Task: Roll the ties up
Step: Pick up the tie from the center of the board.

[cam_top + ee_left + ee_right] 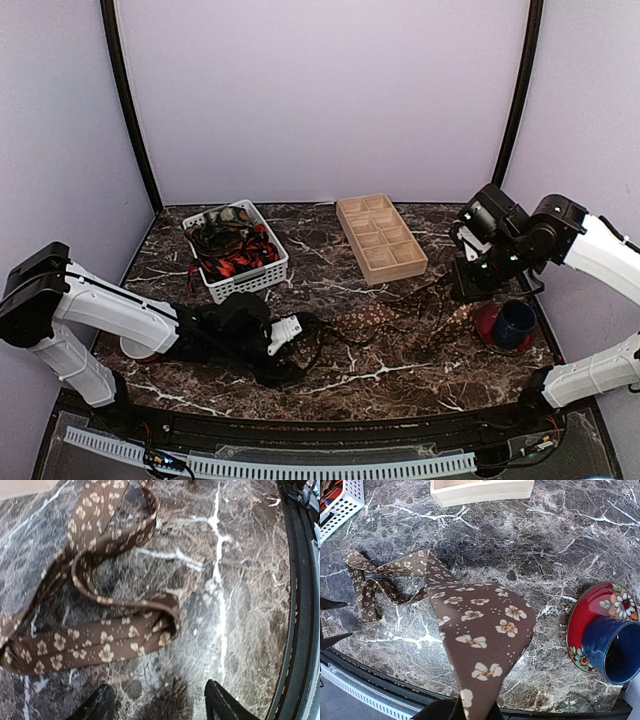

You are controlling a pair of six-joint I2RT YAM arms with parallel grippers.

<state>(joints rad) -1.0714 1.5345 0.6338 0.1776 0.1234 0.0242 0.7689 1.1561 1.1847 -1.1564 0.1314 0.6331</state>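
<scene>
The brown tie with its tan flower print lies stretched across the table, its long axis running left to right in the top view and climbing a little toward the far right. Its wide blade is pinched shut in the right end effector and lifted clear of the table, so the cloth hangs down from the fingers and trails away to the left. The narrow end is doubled back on itself in a loose fold flat on the table, just ahead of the left end effector and a little to its left in the wrist view. The jaws there stand apart with only bare table between them, not touching the cloth.

The left arm is the nearer one to that fold, so the roll would most likely start there: a short reach forward to bring the fold between the fingers. It lies low and stretched out from its base, with the left end effector pointing right along the tie. The right arm is bent with its elbow up, its right end effector raised near the saucer and cup
</scene>
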